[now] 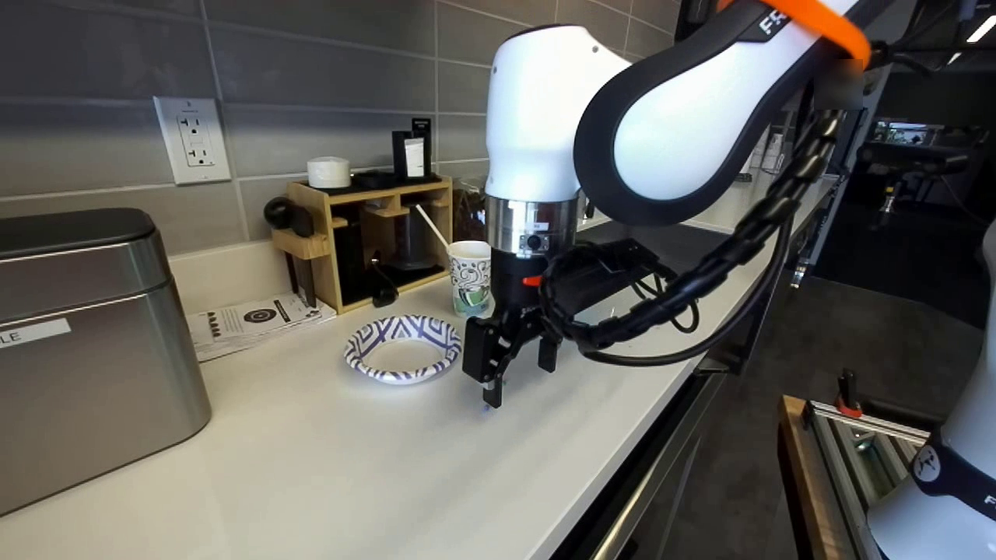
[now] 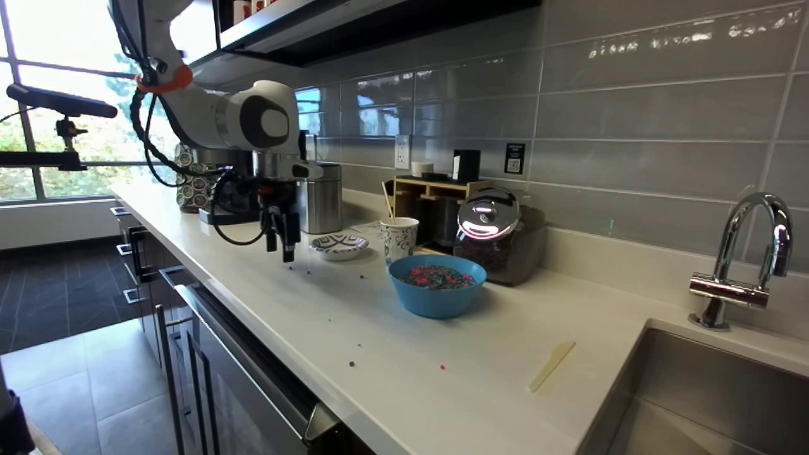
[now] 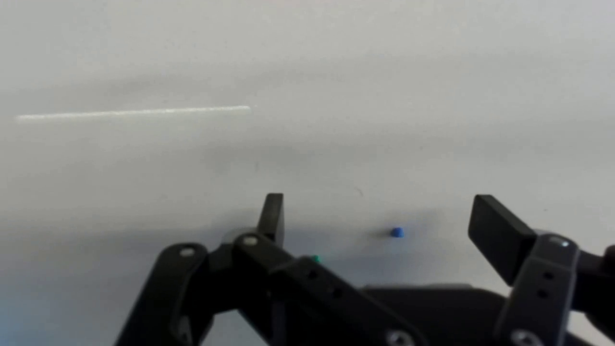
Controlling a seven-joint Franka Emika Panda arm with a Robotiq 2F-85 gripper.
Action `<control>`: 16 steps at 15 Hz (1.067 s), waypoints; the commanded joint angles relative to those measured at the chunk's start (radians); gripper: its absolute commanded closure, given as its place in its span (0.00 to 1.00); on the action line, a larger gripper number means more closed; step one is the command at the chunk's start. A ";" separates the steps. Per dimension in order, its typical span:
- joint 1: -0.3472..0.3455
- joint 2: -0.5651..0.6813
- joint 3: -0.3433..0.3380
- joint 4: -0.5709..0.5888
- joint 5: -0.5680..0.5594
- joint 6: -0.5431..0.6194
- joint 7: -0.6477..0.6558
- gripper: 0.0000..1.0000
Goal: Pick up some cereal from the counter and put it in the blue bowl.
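Observation:
My gripper is open and empty, pointing down over the white counter; it also shows in an exterior view. In the wrist view, a blue cereal piece lies on the counter between the spread fingers. A green piece lies nearer the left finger, partly hidden by its linkage. Several other tiny pieces are scattered on the counter, such as a dark cereal piece and a red cereal piece. The blue bowl holds many red and green pieces and stands apart from my gripper.
A patterned dish and a patterned cup with a stick stand beside the gripper. A clear jar, a wooden organizer and a metal bin line the wall. A sink and pale strip are to the right of the bowl in an exterior view.

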 commanded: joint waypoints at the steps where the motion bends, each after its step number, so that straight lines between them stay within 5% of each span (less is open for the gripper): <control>1: 0.033 0.064 -0.020 0.041 -0.053 0.040 0.060 0.18; 6: 0.052 0.094 -0.043 0.054 -0.076 0.097 0.084 0.47; 11: 0.073 0.128 -0.057 0.067 -0.089 0.108 0.097 0.47; 16: 0.088 0.142 -0.067 0.076 -0.098 0.117 0.104 0.84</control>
